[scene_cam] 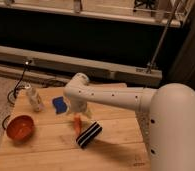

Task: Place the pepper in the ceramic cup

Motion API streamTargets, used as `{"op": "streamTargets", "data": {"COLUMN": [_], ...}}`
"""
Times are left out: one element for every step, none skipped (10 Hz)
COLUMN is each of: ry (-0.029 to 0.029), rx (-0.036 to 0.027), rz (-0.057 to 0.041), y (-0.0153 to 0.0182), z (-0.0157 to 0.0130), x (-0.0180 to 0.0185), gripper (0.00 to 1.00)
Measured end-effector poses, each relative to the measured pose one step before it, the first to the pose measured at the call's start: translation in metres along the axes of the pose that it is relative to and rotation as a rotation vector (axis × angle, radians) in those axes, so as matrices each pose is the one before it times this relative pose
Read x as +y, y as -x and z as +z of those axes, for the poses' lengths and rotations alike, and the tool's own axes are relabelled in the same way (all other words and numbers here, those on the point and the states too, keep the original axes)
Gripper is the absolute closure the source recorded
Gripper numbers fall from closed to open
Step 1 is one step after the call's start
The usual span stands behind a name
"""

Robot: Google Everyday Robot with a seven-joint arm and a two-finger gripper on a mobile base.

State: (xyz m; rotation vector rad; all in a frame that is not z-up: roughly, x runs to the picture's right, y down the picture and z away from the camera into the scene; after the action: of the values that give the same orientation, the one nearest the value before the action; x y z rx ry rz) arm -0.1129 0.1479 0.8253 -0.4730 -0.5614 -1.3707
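My claw (77, 112) hangs wide and empty just above the pepper (78, 125). The pepper lies on the table (41, 150) straight below me, its long axis running roughly toward and away from the camera, with the striped block (89, 134) just beside its near end. I judge I should drop straight down and close across its thin width, minding the block; the cup I cannot see, probably hidden behind my wrist.

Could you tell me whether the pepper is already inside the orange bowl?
No, the pepper lies on the wooden table beside the striped block, just under the end effector.
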Motion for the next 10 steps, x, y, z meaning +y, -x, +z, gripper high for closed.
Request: {"op": "streamTargets", "data": {"ry": [0.00135,0.00303,0.00300,0.00433,0.00407,0.00659,0.00554,0.00872,0.00650,0.00609], "rx": [-0.01227,-0.01460,-0.00975,-0.01374,-0.01283,-0.01234,-0.00600,-0.00461,-0.00285,-0.00152], "rz": [-0.00369,0.00191,0.00653,0.01027,0.00918,0.00765,0.00348,0.00520,0.00397,0.00328], "y": [0.00040,-0.00196,-0.00244,-0.00271,-0.00188,-0.00166,-0.00111,-0.00234,-0.00177,-0.00169], "z": [0.00611,0.00778,0.00549,0.00718,0.00601,0.00521,0.00238,0.00188,0.00077,0.00013], "x": [-0.00143,-0.00080,0.00069,0.00172,0.00182,0.00150,0.00037,0.00027,-0.00042,-0.00045], "gripper": [0.20,0.20,0.20,0.22,0.29,0.41,0.49,0.61,0.72,0.81]}}
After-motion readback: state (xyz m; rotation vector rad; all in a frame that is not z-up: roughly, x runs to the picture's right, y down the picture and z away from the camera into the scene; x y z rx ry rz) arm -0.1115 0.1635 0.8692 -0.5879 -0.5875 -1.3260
